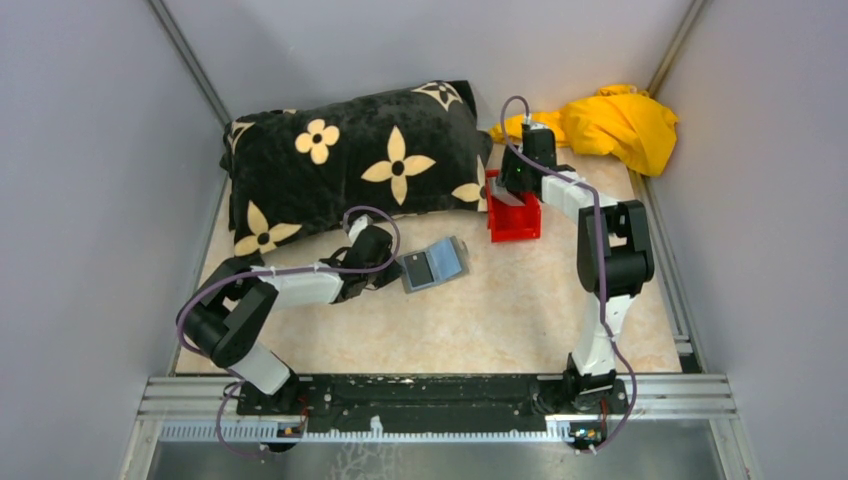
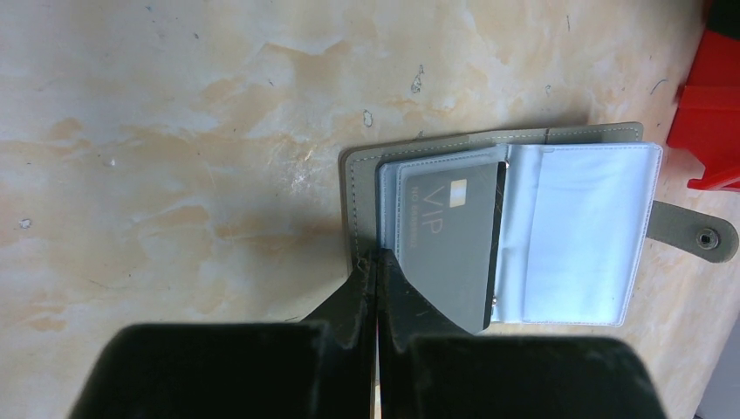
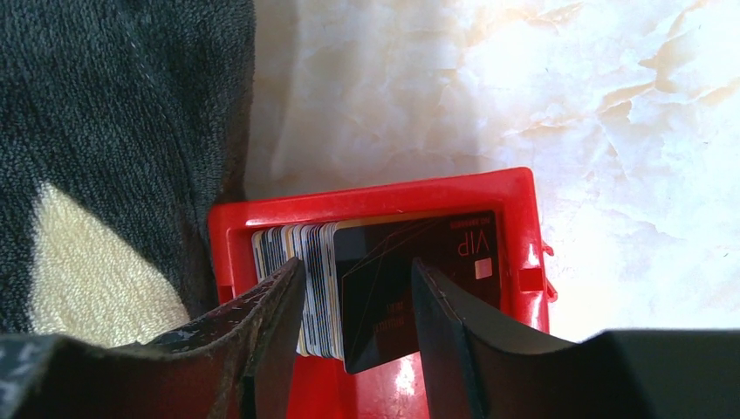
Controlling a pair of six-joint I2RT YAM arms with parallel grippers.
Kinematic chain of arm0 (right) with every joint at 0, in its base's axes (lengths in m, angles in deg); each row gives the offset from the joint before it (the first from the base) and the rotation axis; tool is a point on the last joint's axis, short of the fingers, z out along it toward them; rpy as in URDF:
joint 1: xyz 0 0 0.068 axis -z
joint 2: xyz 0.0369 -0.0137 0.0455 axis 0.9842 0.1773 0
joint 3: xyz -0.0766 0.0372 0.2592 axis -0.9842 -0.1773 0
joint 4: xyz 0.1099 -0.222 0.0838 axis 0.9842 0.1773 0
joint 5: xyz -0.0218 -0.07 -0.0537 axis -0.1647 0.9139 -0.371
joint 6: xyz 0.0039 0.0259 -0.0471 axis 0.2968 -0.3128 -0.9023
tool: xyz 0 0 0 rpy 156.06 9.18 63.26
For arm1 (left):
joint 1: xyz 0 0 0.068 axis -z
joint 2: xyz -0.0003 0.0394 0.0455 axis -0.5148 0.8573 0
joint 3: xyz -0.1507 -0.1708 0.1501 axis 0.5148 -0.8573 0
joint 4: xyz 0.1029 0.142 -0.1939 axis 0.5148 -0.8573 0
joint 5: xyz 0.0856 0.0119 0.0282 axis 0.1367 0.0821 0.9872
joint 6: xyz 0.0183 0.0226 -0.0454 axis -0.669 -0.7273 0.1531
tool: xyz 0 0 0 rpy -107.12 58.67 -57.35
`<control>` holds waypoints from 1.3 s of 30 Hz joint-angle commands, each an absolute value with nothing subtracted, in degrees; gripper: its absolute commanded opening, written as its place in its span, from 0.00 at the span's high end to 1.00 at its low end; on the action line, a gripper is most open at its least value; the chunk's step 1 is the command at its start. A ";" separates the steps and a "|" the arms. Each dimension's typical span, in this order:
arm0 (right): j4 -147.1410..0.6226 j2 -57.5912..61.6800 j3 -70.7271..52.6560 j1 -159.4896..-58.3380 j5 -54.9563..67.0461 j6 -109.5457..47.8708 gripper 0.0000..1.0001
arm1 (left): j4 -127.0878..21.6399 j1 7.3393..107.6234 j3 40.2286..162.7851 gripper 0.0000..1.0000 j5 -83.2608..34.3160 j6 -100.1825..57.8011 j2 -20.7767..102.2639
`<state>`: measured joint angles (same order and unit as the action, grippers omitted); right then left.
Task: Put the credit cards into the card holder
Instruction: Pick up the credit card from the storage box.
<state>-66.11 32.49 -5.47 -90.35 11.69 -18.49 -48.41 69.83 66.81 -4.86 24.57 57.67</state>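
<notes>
The card holder point(image 1: 433, 265) lies open on the table, its clear sleeves point(image 2: 576, 227) facing up, with one grey VIP card point(image 2: 454, 236) tucked in the left sleeve. My left gripper point(image 2: 377, 258) is shut, and its tips rest on the holder's near left edge. More credit cards point(image 3: 305, 253) stand on edge in the red bin point(image 3: 375, 188), and a dark VIP card point(image 3: 384, 279) leans at the front of the stack. My right gripper point(image 3: 358, 279) reaches into the bin with its jaws apart, straddling the dark card and several cards behind it.
A black pillow with cream flowers point(image 1: 350, 160) lies just left of the red bin point(image 1: 515, 218) and touches it. A yellow cloth point(image 1: 620, 125) is bunched in the far right corner. Grey walls close in the table on both sides.
</notes>
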 commanded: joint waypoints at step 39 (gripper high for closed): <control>-63.65 27.06 -3.72 -92.86 9.72 -18.10 0.72 | -61.90 69.30 59.14 1.00 -4.08 22.13 63.31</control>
